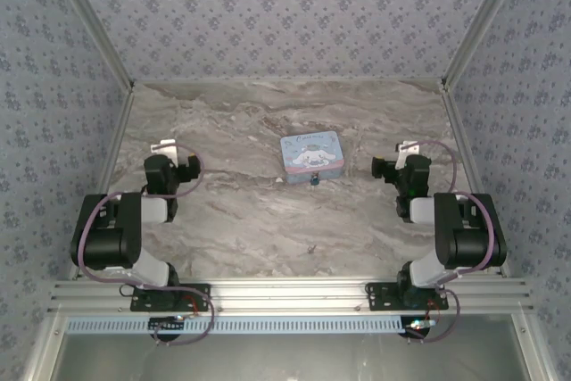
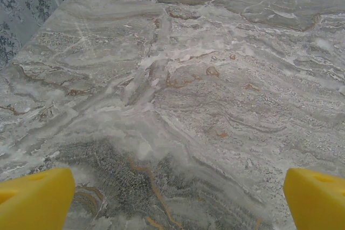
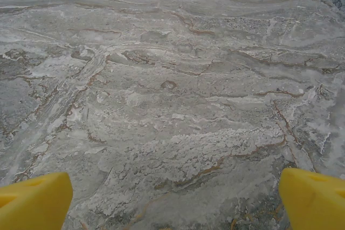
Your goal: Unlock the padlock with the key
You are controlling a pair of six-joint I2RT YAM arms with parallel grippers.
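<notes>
A grey-veined marble counter is stretching between patterned walls. The black left arm and black right arm are sitting folded at its near corners, apparently waiting to begin. Both sets of jaws are standing wide with nothing between them. The left arm's yellow pads and the right arm's yellow pads are framing bare stone, likely held ready for a first reach. A light-blue rectangular cartoon tin is lying flat at the centre, well apart from both arms. The tiny dark metal padlock is sitting against the tin's near edge, seemingly fastening it, so the tin is probably steadying it. The key is proving too small to pick out.
</notes>
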